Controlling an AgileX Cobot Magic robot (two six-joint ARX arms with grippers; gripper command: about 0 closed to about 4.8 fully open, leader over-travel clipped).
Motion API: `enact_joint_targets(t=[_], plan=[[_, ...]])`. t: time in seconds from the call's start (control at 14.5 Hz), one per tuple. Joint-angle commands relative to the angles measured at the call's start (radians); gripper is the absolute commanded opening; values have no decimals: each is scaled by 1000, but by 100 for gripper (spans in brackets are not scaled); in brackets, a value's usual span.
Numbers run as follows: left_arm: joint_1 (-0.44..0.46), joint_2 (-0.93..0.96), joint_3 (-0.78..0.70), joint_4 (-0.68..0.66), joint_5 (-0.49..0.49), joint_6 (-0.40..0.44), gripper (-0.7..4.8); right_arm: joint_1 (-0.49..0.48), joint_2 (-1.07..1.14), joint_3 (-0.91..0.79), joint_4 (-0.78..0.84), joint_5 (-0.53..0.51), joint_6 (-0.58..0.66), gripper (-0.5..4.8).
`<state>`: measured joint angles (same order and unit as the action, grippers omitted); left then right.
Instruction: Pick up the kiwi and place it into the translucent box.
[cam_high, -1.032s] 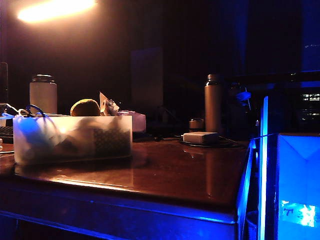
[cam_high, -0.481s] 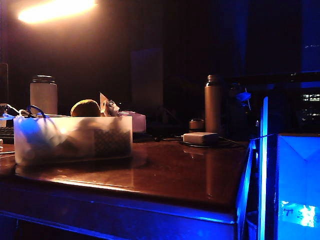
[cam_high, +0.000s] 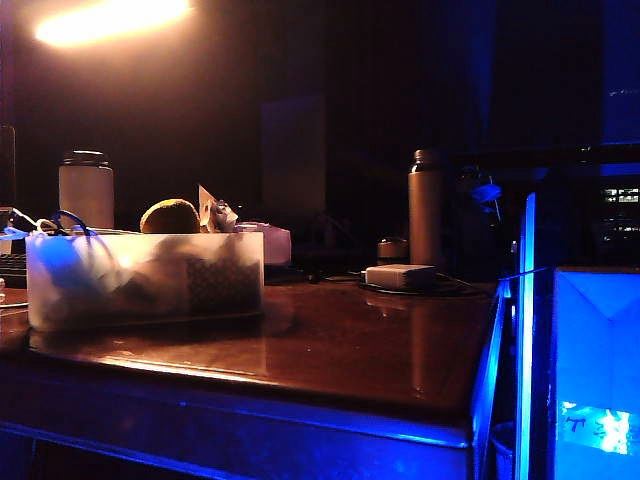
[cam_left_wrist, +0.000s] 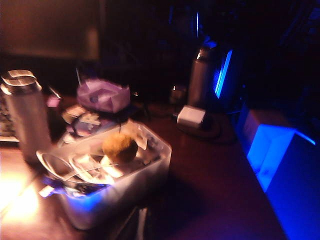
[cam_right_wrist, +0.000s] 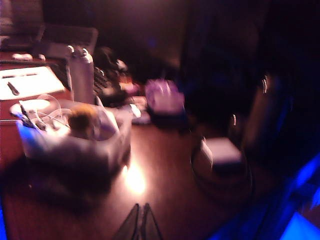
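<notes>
one kiwi (cam_left_wrist: 119, 147) in translucent box (cam_high: 146, 277), both tools closed, left tool (cam_left_wrist: 141, 227), right tool (cam_right_wrist: 140, 225)

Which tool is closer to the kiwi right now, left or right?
Left, judging by the wrist views. The left tool hangs shut in the air, well away from the translucent box holding the kiwi; the right tool, also shut, hangs farther back over open table.

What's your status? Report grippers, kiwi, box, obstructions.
Left gripper and right gripper shut, empty, clear of the table. Kiwi sits in the translucent box. Nothing obstructing.
</notes>
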<state>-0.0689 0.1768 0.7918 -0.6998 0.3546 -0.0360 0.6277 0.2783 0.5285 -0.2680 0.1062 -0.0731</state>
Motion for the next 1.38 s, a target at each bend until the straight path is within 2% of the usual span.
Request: enact_joint_targets(t=[0.07, 0.14, 0.28, 0.48, 0.69, 0.89, 1.1, 1.24, 1.38], plan=[[0, 2, -156, 197, -2, -57, -6, -2, -58, -116, 53, 53, 21, -1], [0, 2, -217, 257, 5, -61, -6, -2, -73, -167, 93, 61, 21, -1], [-3, 2, -327, 351, 42, -159, -6, -2, -98, -245, 124, 103, 25, -1], [-3, 2, -443, 413, -23, -50, -6, -2, -123, -336, 120, 150, 55, -1], [-3, 2, -528, 438, -47, -34, -6, -2, -129, -396, 113, 150, 79, -1], [-3, 2, -599, 485, -162, -31, -6, -2, -129, -434, 69, 142, 104, -1], [-4, 2, -688, 532, -140, -19, -6, -2, -129, -468, 30, 166, 156, -1], [-4, 2, -716, 534, -152, 40, -6, -2, -129, -490, 24, 168, 197, -1], [-4, 2, -740, 541, -152, 56, -6, -2, -129, -490, 25, 173, 200, -1]])
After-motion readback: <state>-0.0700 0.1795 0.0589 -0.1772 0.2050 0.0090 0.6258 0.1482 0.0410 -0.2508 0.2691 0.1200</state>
